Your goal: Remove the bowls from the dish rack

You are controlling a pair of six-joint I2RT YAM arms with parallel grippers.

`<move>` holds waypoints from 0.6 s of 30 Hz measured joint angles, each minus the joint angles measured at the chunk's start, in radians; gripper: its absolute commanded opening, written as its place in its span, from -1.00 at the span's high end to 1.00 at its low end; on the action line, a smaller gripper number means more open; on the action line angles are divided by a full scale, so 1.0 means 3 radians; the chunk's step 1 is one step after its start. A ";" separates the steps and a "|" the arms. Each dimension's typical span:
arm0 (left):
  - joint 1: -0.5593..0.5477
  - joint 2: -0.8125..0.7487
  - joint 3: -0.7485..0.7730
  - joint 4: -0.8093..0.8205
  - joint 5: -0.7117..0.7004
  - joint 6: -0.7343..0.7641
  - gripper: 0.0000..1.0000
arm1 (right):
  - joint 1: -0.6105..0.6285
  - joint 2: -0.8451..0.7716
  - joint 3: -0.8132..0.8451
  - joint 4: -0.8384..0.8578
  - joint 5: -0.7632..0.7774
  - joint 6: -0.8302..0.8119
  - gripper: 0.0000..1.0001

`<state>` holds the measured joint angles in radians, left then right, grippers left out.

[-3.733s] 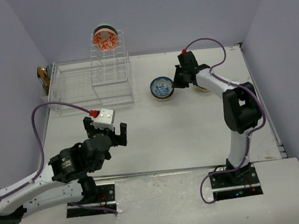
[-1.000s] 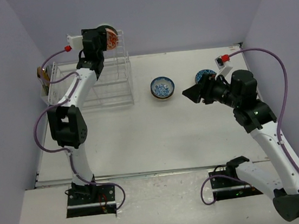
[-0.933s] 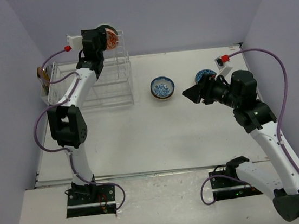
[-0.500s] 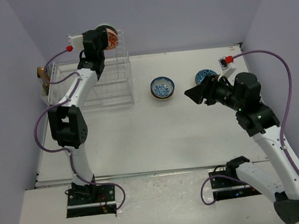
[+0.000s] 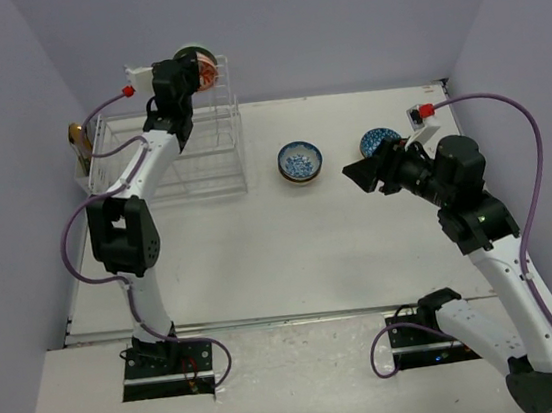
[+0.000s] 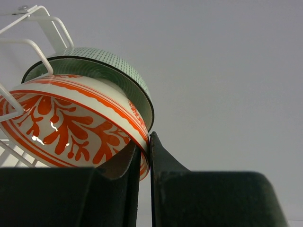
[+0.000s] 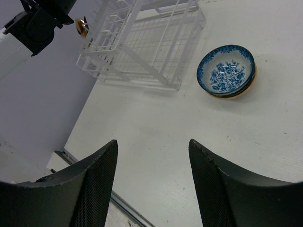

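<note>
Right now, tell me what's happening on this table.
The left hand is pinched on the rim of the orange-patterned bowl, which is propped at the top of the tower of the dish rack. A green-dotted bowl sits right behind it. Neither is out yet. A blue floral bowl and a second blue bowl sit on the table. The right hand hangs open and empty near them.
</note>
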<state>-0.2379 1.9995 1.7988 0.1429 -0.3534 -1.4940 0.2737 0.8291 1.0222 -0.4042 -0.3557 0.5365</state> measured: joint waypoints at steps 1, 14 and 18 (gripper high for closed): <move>0.0000 -0.0017 -0.0034 0.0038 0.0009 0.0019 1.00 | 0.0000 0.0000 0.0000 0.0000 0.0000 0.0000 -0.25; 0.0020 -0.0257 -0.0257 0.0193 0.0092 0.0163 1.00 | 0.0000 0.0000 0.0000 -0.0003 0.0020 -0.0001 -0.25; 0.0022 -0.0347 -0.0385 0.0231 0.0113 0.0160 1.00 | 0.0000 0.0000 0.0001 -0.0004 0.0022 -0.0001 -0.25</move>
<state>-0.2314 1.8954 1.6833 0.2123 -0.3195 -1.4460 0.2737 0.8291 1.0225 -0.4053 -0.3492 0.5362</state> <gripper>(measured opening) 0.067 0.625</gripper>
